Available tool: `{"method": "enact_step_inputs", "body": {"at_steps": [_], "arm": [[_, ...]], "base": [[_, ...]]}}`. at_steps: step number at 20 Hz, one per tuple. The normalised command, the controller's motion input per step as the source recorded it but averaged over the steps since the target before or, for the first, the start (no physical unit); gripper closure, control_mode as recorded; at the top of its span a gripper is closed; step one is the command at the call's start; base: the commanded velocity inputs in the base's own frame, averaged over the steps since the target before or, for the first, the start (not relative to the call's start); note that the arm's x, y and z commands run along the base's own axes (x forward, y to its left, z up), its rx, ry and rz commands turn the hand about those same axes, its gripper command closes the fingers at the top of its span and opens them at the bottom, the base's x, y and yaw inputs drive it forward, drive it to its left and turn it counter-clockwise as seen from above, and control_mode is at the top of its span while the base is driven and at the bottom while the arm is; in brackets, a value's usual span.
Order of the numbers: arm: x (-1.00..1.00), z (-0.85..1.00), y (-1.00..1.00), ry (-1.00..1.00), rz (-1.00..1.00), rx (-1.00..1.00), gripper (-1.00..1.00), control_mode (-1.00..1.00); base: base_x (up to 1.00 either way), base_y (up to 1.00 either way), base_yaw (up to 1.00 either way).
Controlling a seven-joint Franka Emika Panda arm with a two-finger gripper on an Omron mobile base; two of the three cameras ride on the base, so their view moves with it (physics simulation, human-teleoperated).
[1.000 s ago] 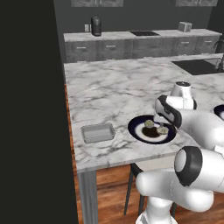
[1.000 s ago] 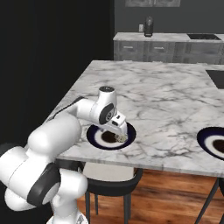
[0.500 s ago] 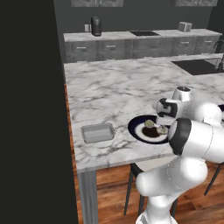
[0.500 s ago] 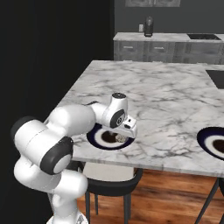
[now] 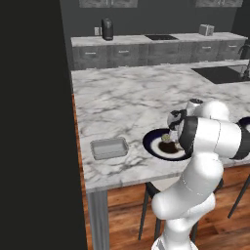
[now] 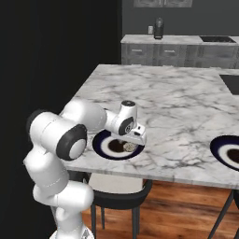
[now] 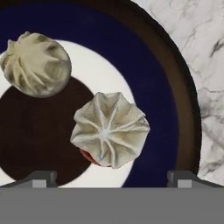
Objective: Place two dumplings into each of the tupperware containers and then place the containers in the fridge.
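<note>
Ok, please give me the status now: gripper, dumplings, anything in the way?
Gripper open, above the blue plate, holding nothing. Two dumplings on plate: one between the fingertips, the other beside it. Tupperware container empty, left on the counter. Nothing in the way.

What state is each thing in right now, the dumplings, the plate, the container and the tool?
Nearer dumpling: on the plate, between the open tool tips, not held.
Second dumpling: on the plate beside the dark brown centre, untouched.
Dark brown centre: part of the plate's pattern.
Plate: flat on the counter, near its edge.
Tupperware container: on the counter, empty.
Tool: open, directly above the nearer dumpling.
</note>
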Motion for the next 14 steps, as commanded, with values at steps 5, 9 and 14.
{"method": "enact_step_inputs", "body": {"at_steps": [5, 9, 14], "arm": [[0.37, -0.3, -0.01, 0.0, 0.03, 0.0, -1.0, -1.0], [0.09, -0.26, -0.09, 0.0, 0.01, 0.0, -1.0, -1.0], [0.0, -0.24, -0.01, 0.0, 0.0, 0.0, -1.0, -1.0]], "base": [[0.0, 0.0, 0.0], [0.0, 0.0, 0.0], [0.0, 0.0, 0.0]]}}
